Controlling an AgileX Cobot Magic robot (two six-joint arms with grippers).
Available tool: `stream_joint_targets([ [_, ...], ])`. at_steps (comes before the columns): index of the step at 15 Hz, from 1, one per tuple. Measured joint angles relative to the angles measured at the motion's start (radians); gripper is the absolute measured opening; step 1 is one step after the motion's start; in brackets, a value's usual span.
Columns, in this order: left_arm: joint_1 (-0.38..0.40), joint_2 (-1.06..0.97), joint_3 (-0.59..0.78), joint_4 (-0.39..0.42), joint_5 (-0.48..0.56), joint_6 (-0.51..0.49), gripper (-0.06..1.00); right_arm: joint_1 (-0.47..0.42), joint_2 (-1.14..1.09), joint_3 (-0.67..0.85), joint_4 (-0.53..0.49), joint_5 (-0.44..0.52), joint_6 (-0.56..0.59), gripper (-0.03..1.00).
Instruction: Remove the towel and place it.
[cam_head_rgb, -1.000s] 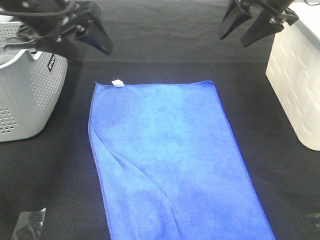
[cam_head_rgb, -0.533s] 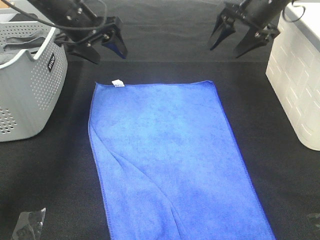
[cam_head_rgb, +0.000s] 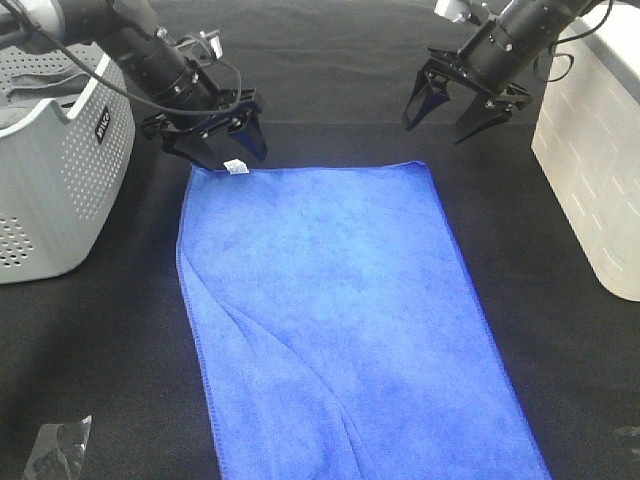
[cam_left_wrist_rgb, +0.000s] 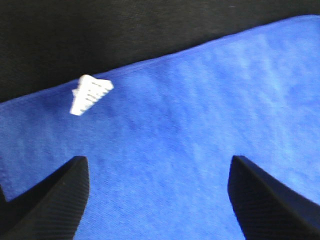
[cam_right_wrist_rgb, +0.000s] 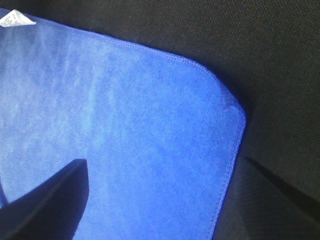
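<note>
I see towel (cam_head_rgb: 330, 320) flat mid-bench (cam_head_rgb: 90, 350). Left gripper (cam_head_rgb: 228, 155) over its tagged corner, right gripper (cam_head_rgb: 437, 125) over the other far corner; both spread wide, empty.

- grey perforated basket (cam_head_rgb: 55, 200), on the left of the black desk (cam_head_rgb: 110, 340)
- white patterned bin (cam_head_rgb: 590, 170), on the right
- crumpled plastic wrapper (cam_head_rgb: 58, 450), near front-left corner
</note>
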Motion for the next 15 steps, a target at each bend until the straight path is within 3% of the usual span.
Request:
stream_joint_targets([
  [9,0.079,0.039,-0.005,0.033,0.035,-0.038,0.73,0.0,0.118,-0.056,-0.01,0.0,-0.014,0.79],
  [15,0.093,0.084,-0.01,0.001,0.023,-0.025,0.73,-0.001,0.151,-0.061,-0.033,-0.001,-0.025,0.79],
])
